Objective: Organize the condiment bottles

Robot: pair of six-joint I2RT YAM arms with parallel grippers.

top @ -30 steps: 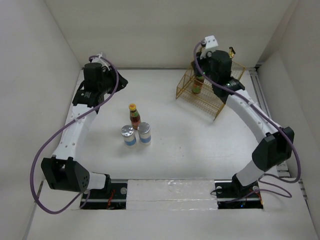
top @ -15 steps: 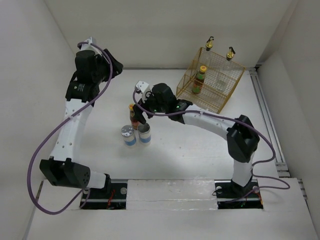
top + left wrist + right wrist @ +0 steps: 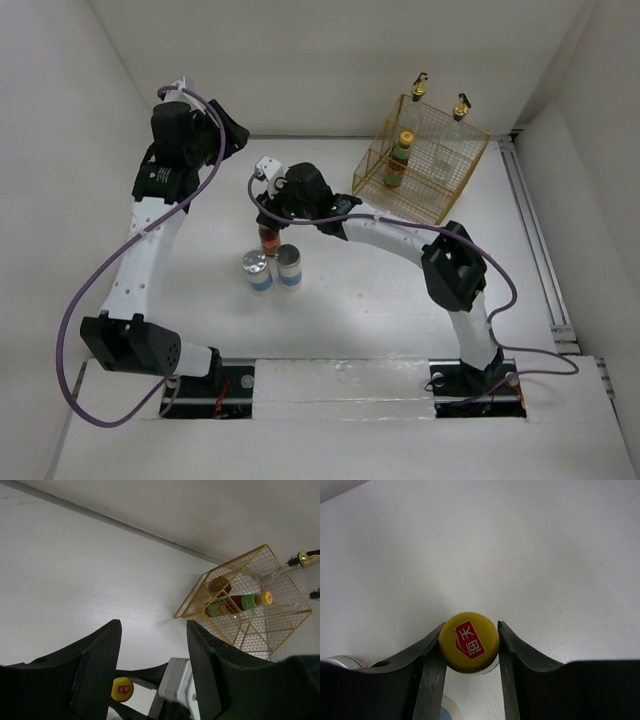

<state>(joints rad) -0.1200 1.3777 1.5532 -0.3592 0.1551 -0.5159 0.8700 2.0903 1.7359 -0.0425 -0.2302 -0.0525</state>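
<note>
1. Two fingers of the right gripper (image 3: 470, 627) press on opposite sides of the yellow cap of a sauce bottle (image 3: 469, 642), pinching it. The bottle stands upright on the table (image 3: 350, 300).
2. Just behind that grip, on the side toward the arm bases, a left jar (image 3: 257, 270) and a right jar (image 3: 289, 267) stand side by side, both silver-lidded. They crowd the held bottle's base.
3. Farther out, well apart to this gripper's right and beyond it, sits the yellow wire rack (image 3: 440, 195). A second sauce bottle (image 3: 398, 160) stands upright inside it.
4. At the rack's far side a left glass bottle (image 3: 418, 88) and a right glass bottle (image 3: 461, 104) show their gold spouts. They seem to be inside the rack, though the mesh makes that hard to confirm.
5. The left gripper (image 3: 152, 625) hangs raised, only a little to the right gripper's left. Its fingers are spread with nothing between them.
</note>
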